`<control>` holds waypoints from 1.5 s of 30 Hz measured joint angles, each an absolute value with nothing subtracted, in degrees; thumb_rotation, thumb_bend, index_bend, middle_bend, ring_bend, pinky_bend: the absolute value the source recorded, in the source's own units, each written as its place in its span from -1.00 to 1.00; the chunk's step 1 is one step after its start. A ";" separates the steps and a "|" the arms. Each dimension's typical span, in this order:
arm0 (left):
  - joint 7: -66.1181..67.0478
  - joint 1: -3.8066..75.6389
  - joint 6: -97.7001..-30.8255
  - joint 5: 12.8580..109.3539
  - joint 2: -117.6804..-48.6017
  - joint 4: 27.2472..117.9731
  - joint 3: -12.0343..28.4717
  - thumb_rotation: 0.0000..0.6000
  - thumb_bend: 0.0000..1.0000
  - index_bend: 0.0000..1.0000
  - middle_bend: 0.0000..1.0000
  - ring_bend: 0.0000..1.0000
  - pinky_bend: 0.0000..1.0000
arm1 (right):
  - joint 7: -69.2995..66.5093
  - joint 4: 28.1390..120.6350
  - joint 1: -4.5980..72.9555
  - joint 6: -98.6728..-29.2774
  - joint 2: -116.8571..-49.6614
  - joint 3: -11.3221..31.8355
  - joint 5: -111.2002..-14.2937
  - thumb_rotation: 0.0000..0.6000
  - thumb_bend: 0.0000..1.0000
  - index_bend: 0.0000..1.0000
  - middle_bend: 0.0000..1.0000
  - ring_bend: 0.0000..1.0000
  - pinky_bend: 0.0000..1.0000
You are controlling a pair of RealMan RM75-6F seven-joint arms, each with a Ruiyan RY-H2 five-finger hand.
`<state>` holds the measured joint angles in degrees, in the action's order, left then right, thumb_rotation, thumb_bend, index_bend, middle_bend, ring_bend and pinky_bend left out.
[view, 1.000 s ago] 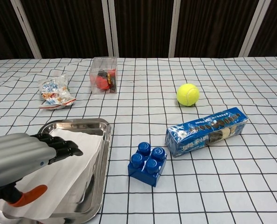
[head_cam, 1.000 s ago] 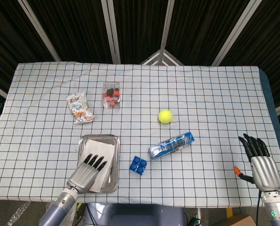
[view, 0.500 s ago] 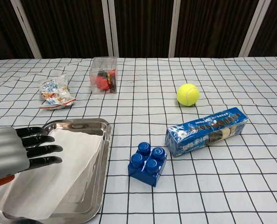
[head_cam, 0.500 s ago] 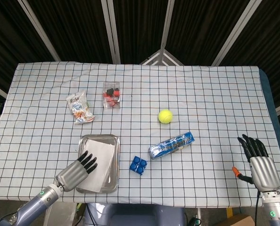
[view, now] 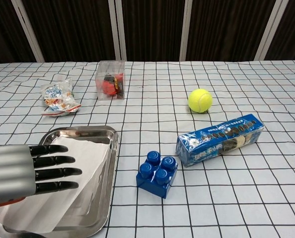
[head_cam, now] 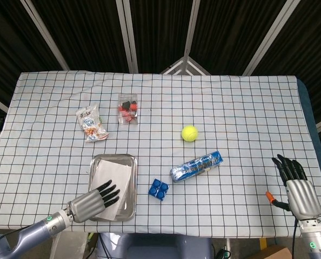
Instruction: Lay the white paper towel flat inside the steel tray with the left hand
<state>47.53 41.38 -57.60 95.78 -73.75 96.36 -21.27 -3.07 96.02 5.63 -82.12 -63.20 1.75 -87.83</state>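
Note:
The white paper towel (head_cam: 116,178) (view: 83,168) lies spread inside the steel tray (head_cam: 112,157) (view: 112,148) near the table's front left. My left hand (head_cam: 93,200) (view: 23,173) hovers over the tray's near end, fingers straight and apart, holding nothing; its dark fingers (view: 55,172) lie over the towel's near part. Whether they touch the towel is unclear. My right hand (head_cam: 296,186) is held open above the table's front right edge, far from the tray.
A blue building block (head_cam: 159,189) (view: 157,173) sits just right of the tray. A blue cookie pack (head_cam: 196,165) (view: 221,139), a tennis ball (head_cam: 189,133) (view: 200,100), a clear box of red pieces (head_cam: 127,108) (view: 110,79) and a snack packet (head_cam: 91,123) (view: 58,96) lie farther off.
My left hand has pulled back from the towel toward the table's front edge and turned its fingers to point right. The towel stays in the tray. The right hand is still.

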 measured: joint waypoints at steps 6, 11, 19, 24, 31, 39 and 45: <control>45.20 40.88 -56.37 97.10 -73.62 95.31 -21.36 1.00 0.20 -1.00 -1.00 -1.00 -1.00 | -2.99 96.12 5.62 -82.09 -63.20 1.75 -87.76 1.00 -0.37 -1.00 -1.00 -1.00 -1.00; 44.02 39.90 -56.05 97.27 -73.67 95.02 -21.09 1.00 0.20 -1.00 -1.00 -1.00 -1.00 | -2.97 96.19 5.66 -81.93 -63.17 1.73 -87.68 1.00 -0.37 -1.00 -1.00 -1.00 -1.00; 42.62 38.21 -54.27 93.45 -74.62 96.67 -19.12 1.00 0.20 -1.00 -1.00 -1.00 -1.00 | -2.93 96.28 5.64 -81.94 -63.18 1.73 -87.66 1.00 -0.37 -1.00 -1.00 -1.00 -1.00; 43.01 37.47 -52.85 91.01 -75.13 98.30 -17.76 1.00 0.20 -1.00 -1.00 -1.00 -1.00 | -3.04 96.26 5.65 -82.01 -63.14 1.70 -87.81 1.00 -0.37 -1.00 -1.00 -1.00 -1.00; 43.99 36.35 -51.73 87.45 -75.80 100.22 -16.24 1.00 0.20 -1.00 -1.00 -1.00 -1.00 | -3.13 96.27 5.60 -82.18 -63.16 1.65 -88.02 1.00 -0.37 -1.00 -1.00 -1.00 -1.00; 46.05 35.68 -50.32 84.31 -76.68 101.51 -14.87 1.00 0.20 -1.00 -1.00 -1.00 -1.00 | -3.19 96.23 5.60 -82.22 -63.18 1.68 -88.02 1.00 -0.37 -1.00 -1.00 -1.00 -1.00; 46.39 35.13 -49.92 82.21 -77.39 101.99 -14.27 1.00 0.20 -1.00 -1.00 -1.00 -1.00 | -3.20 96.23 5.62 -82.22 -63.17 1.69 -88.06 1.00 -0.37 -1.00 -1.00 -1.00 -1.00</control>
